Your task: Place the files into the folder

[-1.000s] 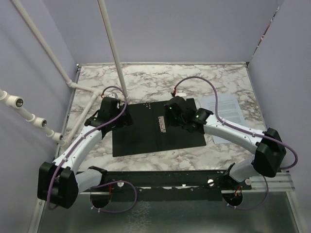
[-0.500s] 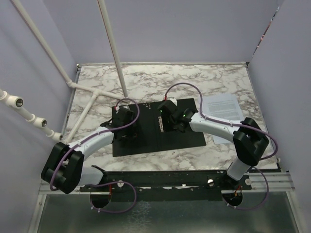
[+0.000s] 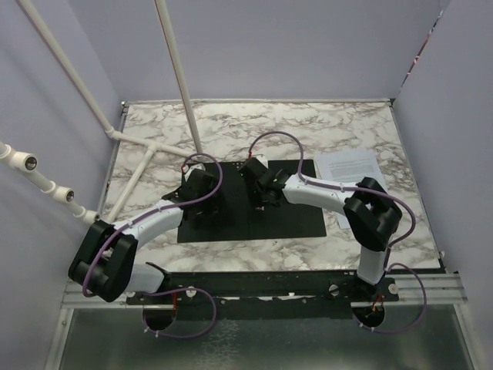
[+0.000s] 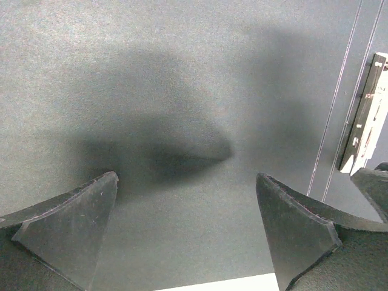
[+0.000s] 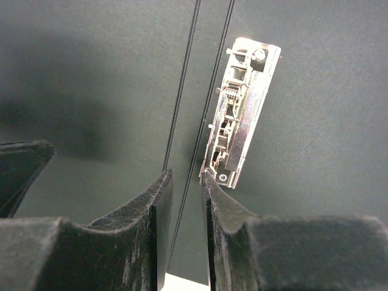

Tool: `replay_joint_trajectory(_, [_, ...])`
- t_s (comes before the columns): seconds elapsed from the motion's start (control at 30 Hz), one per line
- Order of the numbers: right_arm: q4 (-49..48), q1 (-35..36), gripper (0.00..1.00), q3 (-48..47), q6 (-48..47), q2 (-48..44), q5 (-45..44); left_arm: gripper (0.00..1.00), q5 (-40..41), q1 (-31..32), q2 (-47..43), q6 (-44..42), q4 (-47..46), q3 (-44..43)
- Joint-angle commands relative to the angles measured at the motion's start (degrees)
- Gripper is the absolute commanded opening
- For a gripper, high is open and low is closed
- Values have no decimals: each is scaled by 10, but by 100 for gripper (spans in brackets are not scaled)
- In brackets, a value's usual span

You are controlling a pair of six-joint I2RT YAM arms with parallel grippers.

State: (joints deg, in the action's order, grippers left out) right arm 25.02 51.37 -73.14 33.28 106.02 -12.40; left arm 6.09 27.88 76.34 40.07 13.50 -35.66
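— Where are the papers (image 3: 353, 171)?
— At 3 o'clock from the open folder (image 3: 296, 216).
— And the fingers?
— Left gripper (image 4: 185, 182) spread wide over the black inside; right gripper (image 5: 187, 176) almost closed, empty, beside the clip (image 5: 242, 109).

Folder (image 3: 302, 217) centre on table (image 3: 308, 127); files (image 3: 351, 166) just right; clip (image 5: 240, 109) inside folder.

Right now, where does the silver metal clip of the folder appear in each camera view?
Top external: not clearly seen; the right gripper covers the middle of the open folder.
Left wrist: the clip stands at the right edge.
Right wrist: above centre, just beyond the fingertips.
Shared landmark: the thin fold lines beside the clip.
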Motion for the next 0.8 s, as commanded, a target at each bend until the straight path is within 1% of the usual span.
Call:
replay_joint_trajectory(0.0, [17, 7, 29, -17, 9, 23, -22, 99, 8, 3, 26, 14, 26, 25])
replay_joint_trajectory(0.4, [34, 11, 24, -24, 19, 54, -52, 99, -11, 9, 9, 21, 27, 45])
replay_joint_trajectory(0.77, [50, 17, 20, 9, 14, 61, -78, 99, -26, 18, -29, 41, 34, 68])
